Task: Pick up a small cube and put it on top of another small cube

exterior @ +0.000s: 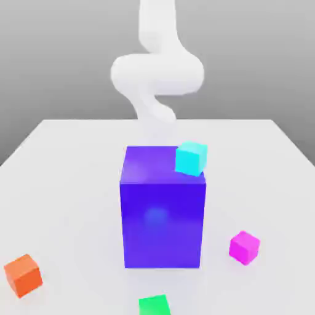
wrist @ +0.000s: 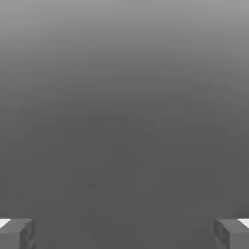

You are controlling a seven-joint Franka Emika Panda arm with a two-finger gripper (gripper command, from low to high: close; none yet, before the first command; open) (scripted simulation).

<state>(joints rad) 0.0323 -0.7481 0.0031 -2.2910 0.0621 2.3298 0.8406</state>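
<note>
Hand view: fingertips spread wide; exterior: small cube apparently on table.

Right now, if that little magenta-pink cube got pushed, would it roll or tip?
Probably neither: the small magenta-pink cube sits flat on the white table, so it would likely slide. Its sharp edges suggest it is rigid, and it looks light.

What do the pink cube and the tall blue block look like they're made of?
Both look like smooth plastic, though a render leaves it open. The pink cube is plain, matte and one flat colour. The tall blue block looks glossier, with a soft pale sheen on its front face.
</note>
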